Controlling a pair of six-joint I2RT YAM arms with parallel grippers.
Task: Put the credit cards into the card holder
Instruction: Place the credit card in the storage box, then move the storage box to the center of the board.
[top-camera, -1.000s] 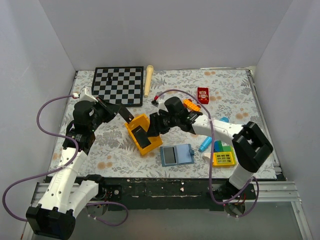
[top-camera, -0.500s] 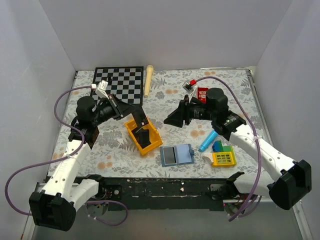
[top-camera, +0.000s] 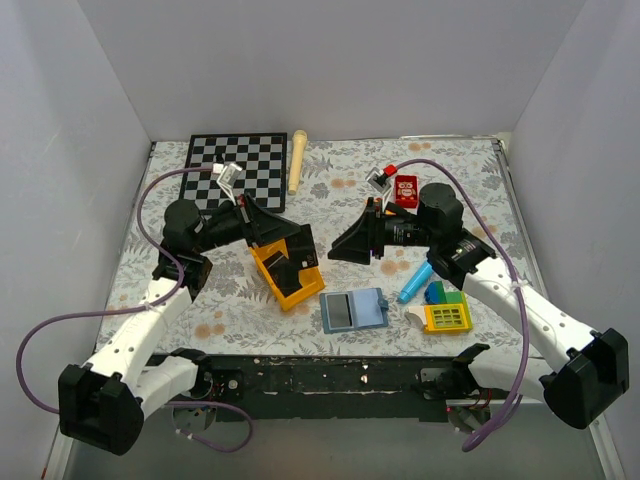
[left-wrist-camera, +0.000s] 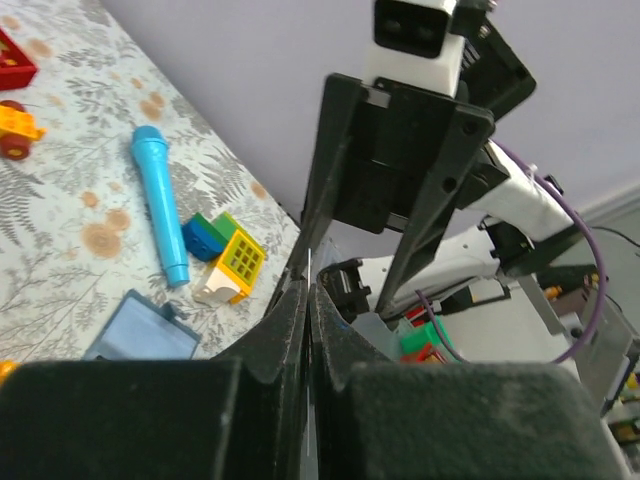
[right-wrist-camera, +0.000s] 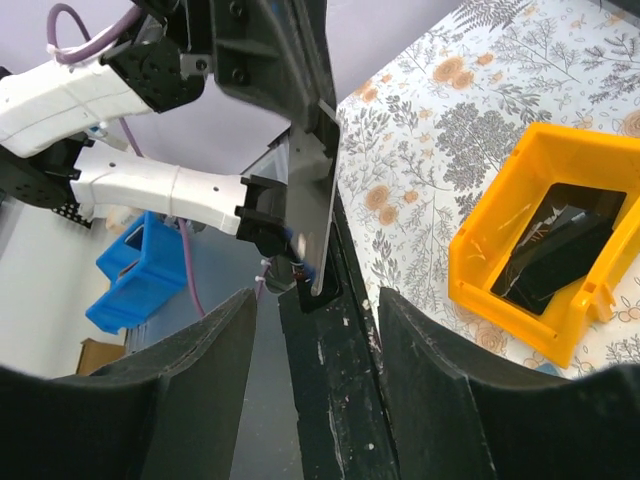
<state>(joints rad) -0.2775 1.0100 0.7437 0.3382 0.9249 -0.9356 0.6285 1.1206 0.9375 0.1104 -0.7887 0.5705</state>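
While the left claw (left-wrist-camera: 308, 300) pinches a credit card (right-wrist-camera: 308, 212), the right claw (top-camera: 340, 245) gapes empty.

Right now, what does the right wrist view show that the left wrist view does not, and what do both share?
Only the right wrist view: the inside of the yellow plastic bin, with a flat black card lying in it. Only the left wrist view: the bright blue tube-shaped toy and the yellow and blue blocks near it. Both: the flowered table cover, the open right tool, and the left tool shut on a second thin card.
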